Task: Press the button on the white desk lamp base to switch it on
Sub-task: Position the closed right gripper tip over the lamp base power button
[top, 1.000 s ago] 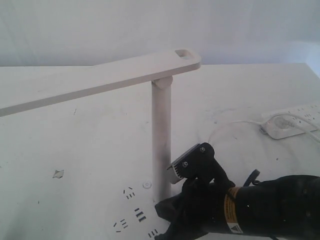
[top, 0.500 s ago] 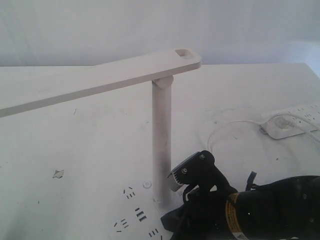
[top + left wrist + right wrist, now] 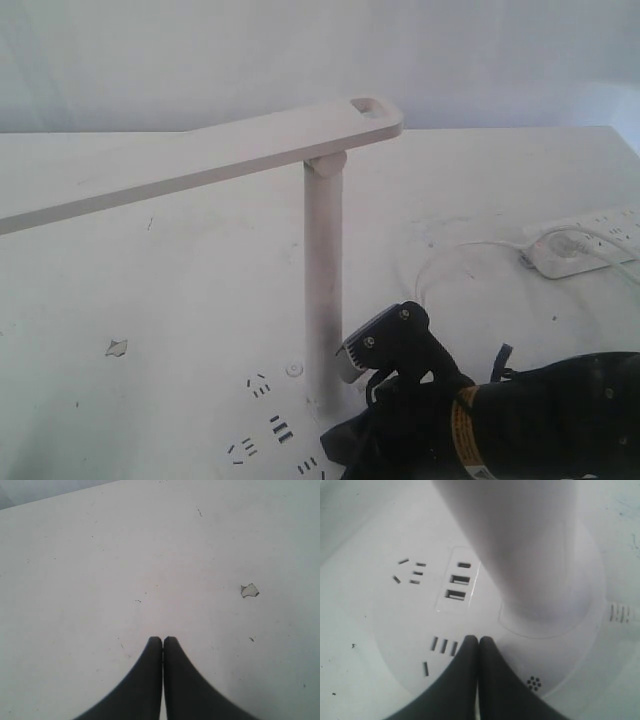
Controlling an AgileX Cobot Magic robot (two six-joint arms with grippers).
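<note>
The white desk lamp (image 3: 322, 270) stands on the table, its long bar head (image 3: 200, 165) reaching left. Its round lamp base (image 3: 265, 412) lies at the bottom edge, with a small round button (image 3: 293, 369) close to the pole. My right gripper (image 3: 336, 438) comes in low from the right and ends at the base beside the pole. In the right wrist view it (image 3: 479, 639) is shut and empty over the base (image 3: 410, 615), between socket slots (image 3: 443, 645) and the pole foot (image 3: 540, 615). The button shows to the right of the fingers. My left gripper (image 3: 162, 639) is shut over bare table.
A white power strip (image 3: 590, 240) with a cable (image 3: 450, 252) lies at the right. USB slots (image 3: 457, 582) sit on the base near the pole (image 3: 520, 545). A chipped spot (image 3: 249, 590) marks the table (image 3: 180, 300).
Over the last second my right gripper has sunk lower and shifted slightly right beside the pole. In the last half second it has barely moved.
</note>
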